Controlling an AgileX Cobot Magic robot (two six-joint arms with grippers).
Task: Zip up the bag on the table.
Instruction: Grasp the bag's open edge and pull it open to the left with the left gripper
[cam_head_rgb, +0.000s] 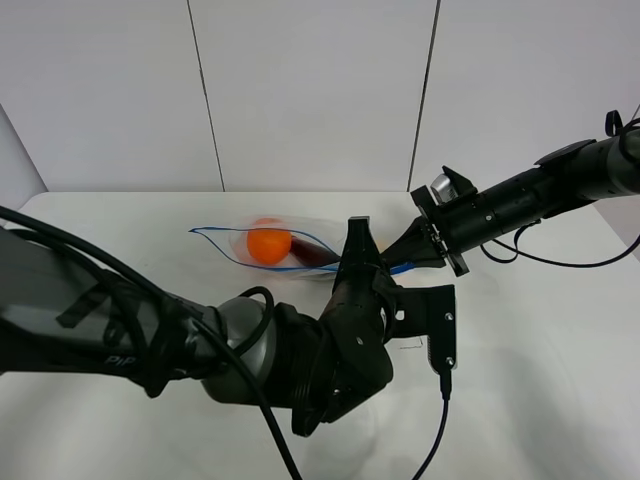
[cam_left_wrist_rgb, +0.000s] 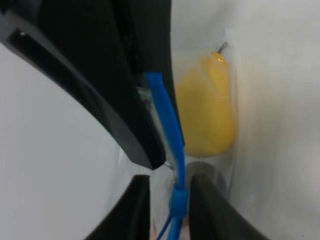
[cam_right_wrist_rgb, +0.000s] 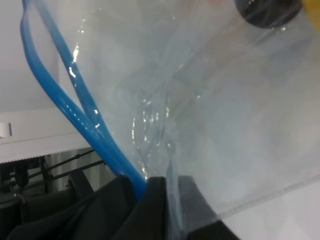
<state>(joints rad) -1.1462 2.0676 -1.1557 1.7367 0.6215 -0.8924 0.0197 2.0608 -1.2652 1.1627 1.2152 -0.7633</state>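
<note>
The clear bag lies on the white table, its mouth open on the left as a blue zipper loop. Orange produce and a dark purple piece show through it. My left gripper is shut on the blue zipper strip; in the left wrist view yellow produce lies beside it. My right gripper is shut on the bag's right end. In the right wrist view the two blue strips meet at its fingers, under the clear film.
The bulky left arm covers the table's front left. A black cable hangs from its wrist. The right arm reaches in from the right with a loose cable. A white panelled wall stands behind.
</note>
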